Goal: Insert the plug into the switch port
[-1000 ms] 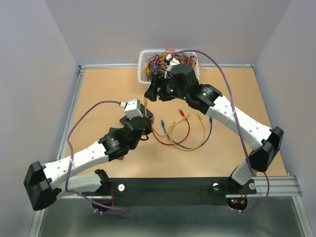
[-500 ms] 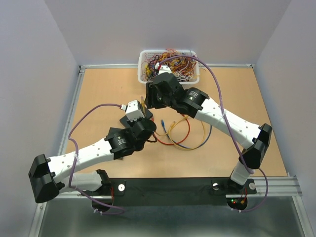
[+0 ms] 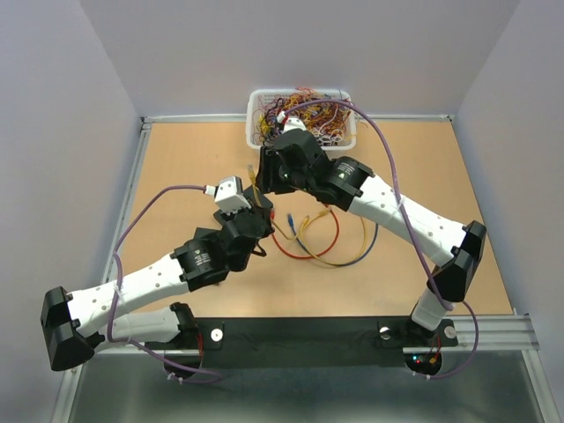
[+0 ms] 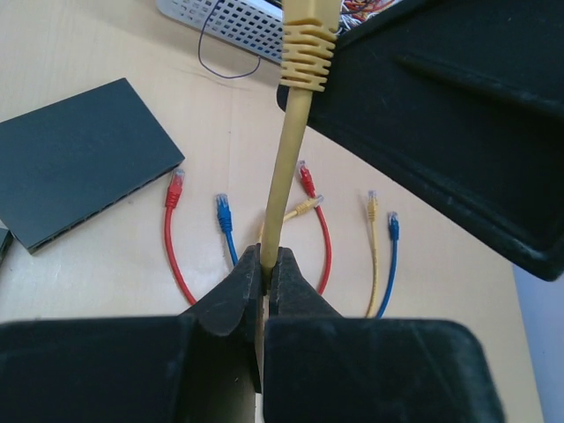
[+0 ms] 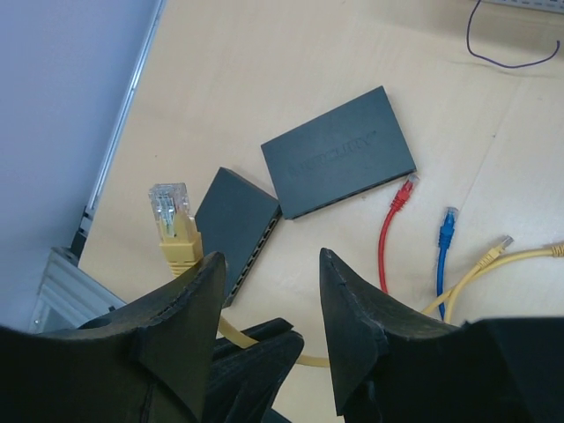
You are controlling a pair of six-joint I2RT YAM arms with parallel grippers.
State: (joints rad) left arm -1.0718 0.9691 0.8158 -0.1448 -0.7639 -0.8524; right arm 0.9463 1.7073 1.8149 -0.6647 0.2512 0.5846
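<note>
Bright even light, soft shadows, sharp focus

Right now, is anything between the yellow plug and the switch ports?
Nothing visible. The left gripper holds the yellow plug aloft by its cable; the open right gripper is beside it, not toward the switches.

Table (image 5: 291, 70): pale wood-look board, matt, smooth. Switch (image 5: 339, 165): dark casing, matt, looks plastic. Plug (image 5: 168, 203): clear glossy plastic tip; ribbed yellow boot, dull rubbery look. Jacket of yellow cable (image 4: 280, 185): smooth, slight sheen. Left gripper (image 4: 264, 264) fingers: black, matt, faintly grainy. Basket (image 4: 233, 25): white perforated plastic
</note>
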